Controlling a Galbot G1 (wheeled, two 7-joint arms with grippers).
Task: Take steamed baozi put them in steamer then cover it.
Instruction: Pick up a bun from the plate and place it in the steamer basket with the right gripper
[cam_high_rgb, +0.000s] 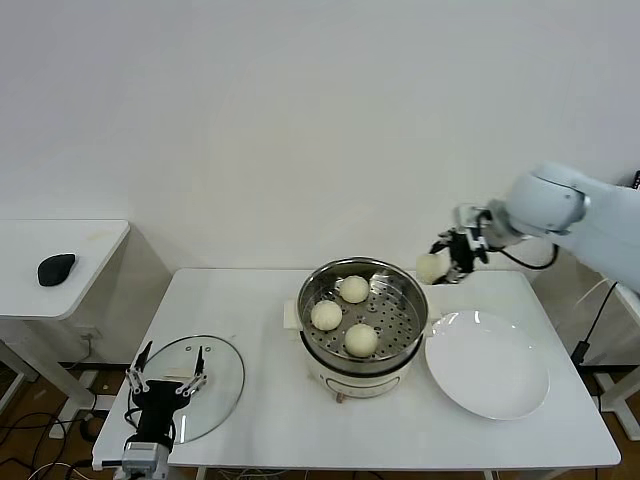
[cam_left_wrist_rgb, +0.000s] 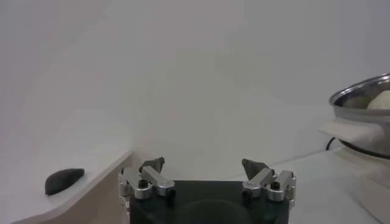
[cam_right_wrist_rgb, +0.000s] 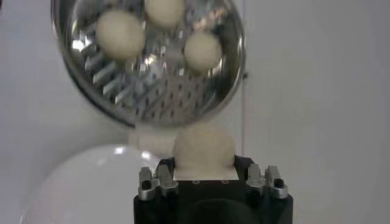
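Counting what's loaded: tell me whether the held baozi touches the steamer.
Apart. In the head view the right end effector holds the fourth baozi in the air just outside the steamer rim, a gap showing.

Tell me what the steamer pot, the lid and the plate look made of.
Steamer: polished steel, judging by mirror-like reflections; perforated tray inside.
Lid: clear glass, the table shows through; metal-looking rim.
Plate: glossy white with highlights, probably ceramic, possibly plastic.

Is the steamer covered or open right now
Open. The cover lies flat on the table to the steamer's left, and three baozi show on its tray.
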